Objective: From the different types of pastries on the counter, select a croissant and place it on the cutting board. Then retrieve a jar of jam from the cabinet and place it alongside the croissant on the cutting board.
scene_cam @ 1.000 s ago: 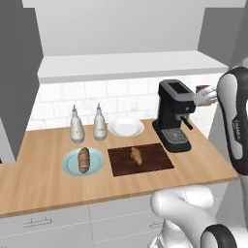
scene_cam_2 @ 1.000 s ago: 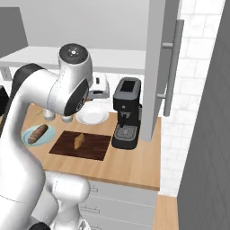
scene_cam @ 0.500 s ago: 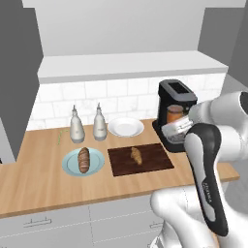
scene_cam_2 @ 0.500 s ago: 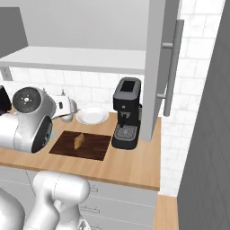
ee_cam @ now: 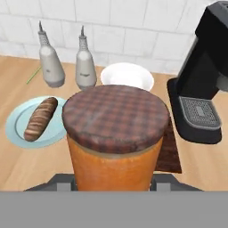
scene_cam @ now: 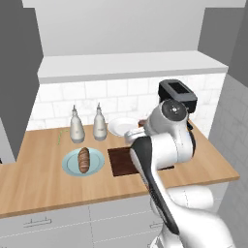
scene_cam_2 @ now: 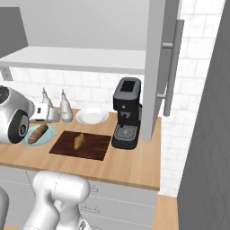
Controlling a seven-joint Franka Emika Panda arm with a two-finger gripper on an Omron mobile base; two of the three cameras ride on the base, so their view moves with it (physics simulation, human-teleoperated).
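The hand holds the jar of jam [ee_cam: 115,138] at the hand view's centre; the arm has swung left over the cutting board [scene_cam_2: 81,145].

Orange jar of jam [ee_cam: 113,167] showing a brown plaid lid, dark-brown grained cutting board [scene_cam_2: 92,147] carrying a golden croissant [scene_cam_2: 79,140], dark ridged loaf [ee_cam: 40,118] sitting on a pale blue plate [ee_cam: 18,132], tan wood-grain bench [scene_cam: 43,181]

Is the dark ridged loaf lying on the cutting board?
No: the dark ridged loaf lies on the light blue plate, while the small golden pastry sits on the cutting board.
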